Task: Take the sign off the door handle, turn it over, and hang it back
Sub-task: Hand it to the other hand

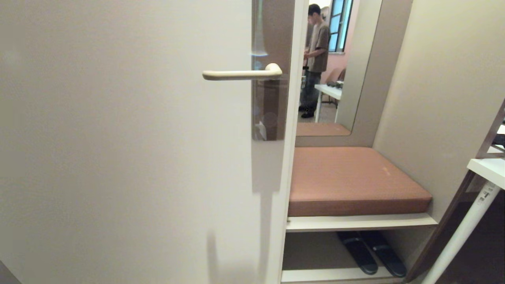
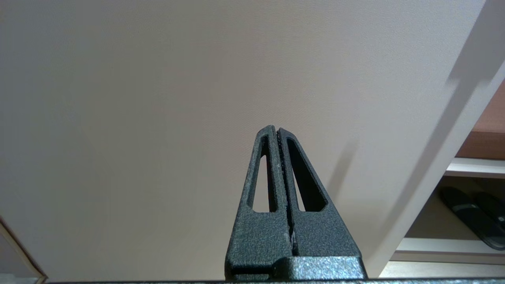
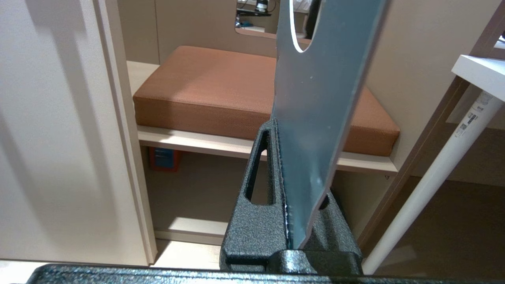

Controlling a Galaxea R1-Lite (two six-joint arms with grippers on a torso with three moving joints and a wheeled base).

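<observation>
The cream door handle [image 1: 241, 73] juts leftward from its tall brown backplate [image 1: 271, 106] on the pale door, and nothing hangs on it. In the right wrist view the sign [image 3: 319, 114] stands up between the black fingers, blue side showing, with the lower curve of its oval hole [image 3: 302, 35] near the frame's top. My right gripper [image 3: 278, 124] is shut on the sign's lower end, low in front of the bench. My left gripper [image 2: 277, 130] is shut on nothing and faces the bare door panel. Neither arm shows in the head view.
Right of the door edge [image 1: 290, 157] is a niche with a brown cushion [image 1: 351, 177] on a shelf and black slippers [image 1: 371, 252] beneath. A white table leg [image 1: 461, 232] slants at the far right. A mirror [image 1: 335, 63] reflects a standing person.
</observation>
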